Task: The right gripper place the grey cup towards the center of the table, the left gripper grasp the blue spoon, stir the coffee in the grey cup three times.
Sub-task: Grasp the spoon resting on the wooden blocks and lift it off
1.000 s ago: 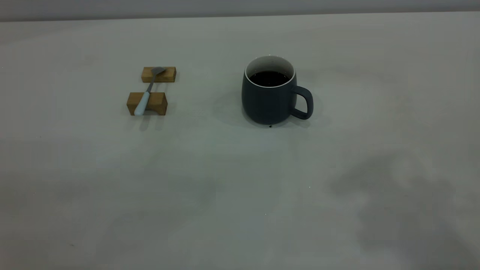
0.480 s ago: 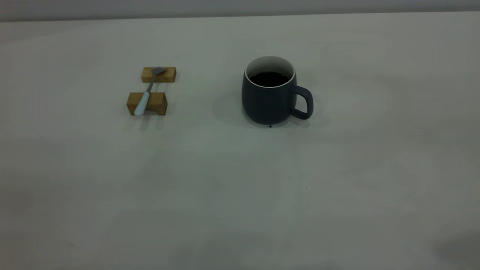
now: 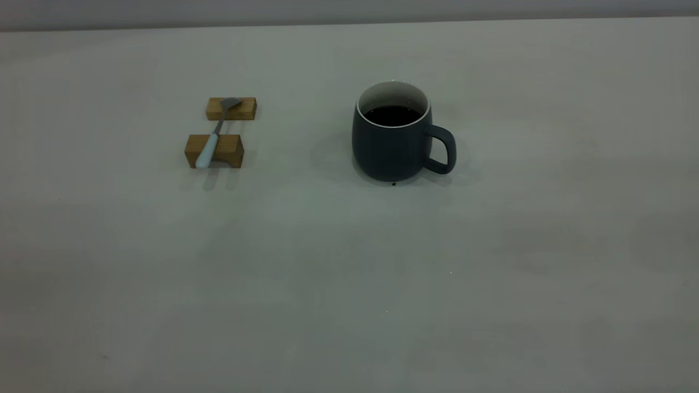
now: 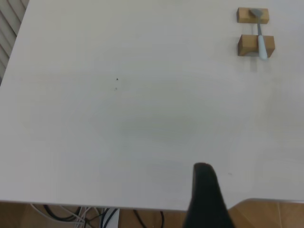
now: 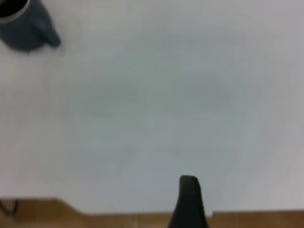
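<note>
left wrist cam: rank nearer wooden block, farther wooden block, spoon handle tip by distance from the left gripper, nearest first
In the left wrist view only one dark finger of the left gripper shows, over the table edge.
1. Handle tip of the blue spoon, jutting past the nearer block toward the gripper.
2. Nearer wooden block, under the handle.
3. Farther wooden block, under the spoon's bowl.

One black tapered finger (image 4: 205, 197) per wrist view, rounded tip, matte, unmarked
</note>
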You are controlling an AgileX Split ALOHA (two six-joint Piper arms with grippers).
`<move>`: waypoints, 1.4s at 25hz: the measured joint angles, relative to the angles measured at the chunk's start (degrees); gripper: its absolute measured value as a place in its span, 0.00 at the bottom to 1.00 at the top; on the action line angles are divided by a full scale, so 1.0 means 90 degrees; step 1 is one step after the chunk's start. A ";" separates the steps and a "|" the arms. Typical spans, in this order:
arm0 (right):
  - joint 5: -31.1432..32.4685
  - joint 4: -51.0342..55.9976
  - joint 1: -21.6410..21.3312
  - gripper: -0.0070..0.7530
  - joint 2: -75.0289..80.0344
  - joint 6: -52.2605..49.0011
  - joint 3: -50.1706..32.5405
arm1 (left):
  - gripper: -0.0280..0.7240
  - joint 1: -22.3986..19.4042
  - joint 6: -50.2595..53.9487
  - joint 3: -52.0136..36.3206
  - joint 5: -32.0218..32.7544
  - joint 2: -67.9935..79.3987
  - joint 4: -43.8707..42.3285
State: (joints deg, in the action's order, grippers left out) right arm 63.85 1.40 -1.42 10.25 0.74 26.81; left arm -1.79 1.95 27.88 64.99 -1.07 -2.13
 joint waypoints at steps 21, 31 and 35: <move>0.0072 -0.0092 -0.0140 0.71 -0.1007 0.0012 0.0000 | 0.81 0.0000 0.0000 0.0000 0.0000 0.0000 0.0000; 0.0074 -0.0092 -0.0140 0.51 -0.1007 0.0012 0.0000 | 0.81 0.0000 0.0000 0.0000 0.0000 0.0000 0.0000; 0.0080 -0.0101 -0.0140 0.43 -0.1007 0.0006 0.0000 | 0.81 0.0000 0.0000 0.0000 0.0000 0.0000 0.0000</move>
State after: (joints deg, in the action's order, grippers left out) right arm 64.57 0.49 -2.69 1.19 0.79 26.81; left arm -1.79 1.95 27.88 64.99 -1.07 -2.13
